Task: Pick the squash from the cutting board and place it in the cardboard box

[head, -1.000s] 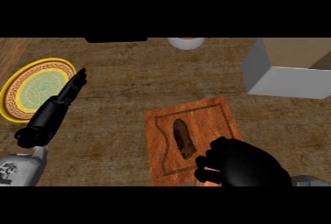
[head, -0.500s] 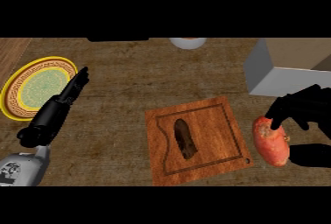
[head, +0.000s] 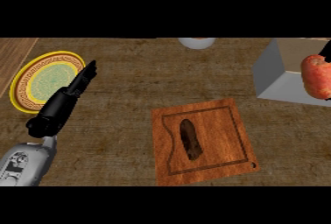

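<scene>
Right hand [head: 325, 49] — barely visible — holds squash [head: 317, 76] above cardboard box [head: 278, 70].

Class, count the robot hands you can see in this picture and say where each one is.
1 for certain: the left hand rests open beside the yellow plate. At the right edge, dark bits around the squash over the box may be the right hand.

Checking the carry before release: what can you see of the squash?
The squash is a rounded orange-red body with paler patches and a slightly bumpy look. It sits at the view's right edge, partly cut off, over the open grey cardboard box, off the cutting board. Black fingers of the right hand show at its top; the rest of the grasp is out of view.
</scene>
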